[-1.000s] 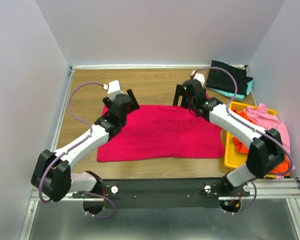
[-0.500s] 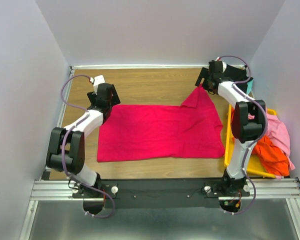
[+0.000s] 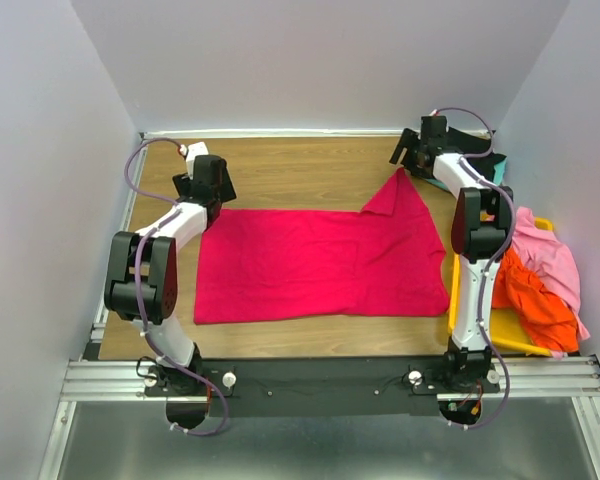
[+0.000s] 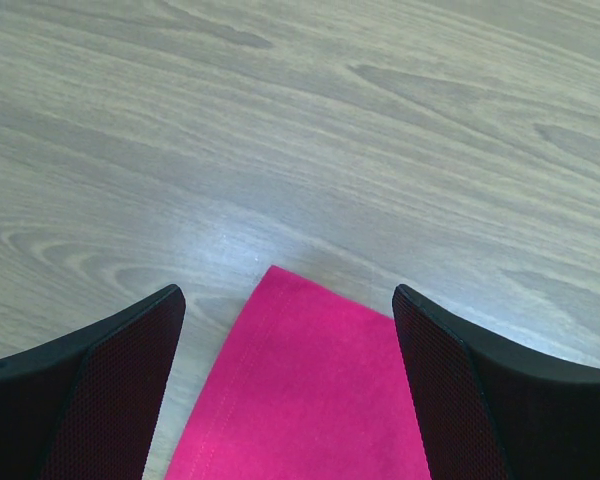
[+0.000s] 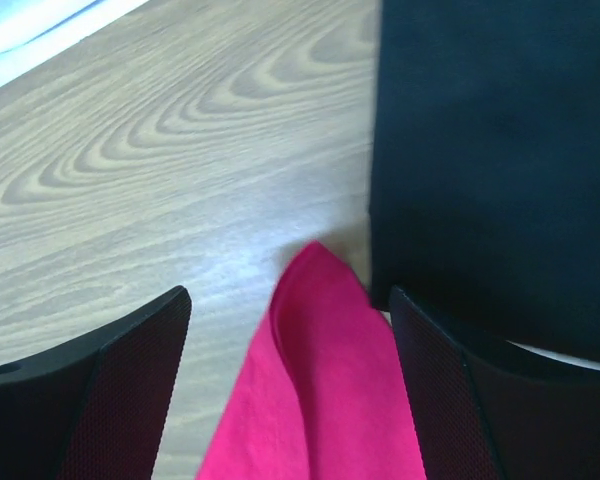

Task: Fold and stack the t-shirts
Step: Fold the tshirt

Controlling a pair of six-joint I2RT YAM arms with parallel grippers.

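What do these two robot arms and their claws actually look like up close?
The left arm and right arm are white tubes linked by chunky black joints. A thin purple cable loops near each wrist. The left gripper and right gripper each have two broad black fingers with a fine mesh texture.

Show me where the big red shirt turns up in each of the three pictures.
Top external: red t-shirt spread across the wooden table.
Left wrist: one corner, bottom centre, inside the left claw.
Right wrist: another corner, bottom centre, inside the right claw, beside the black t-shirt.
Shared landmark: the table's wood grain.
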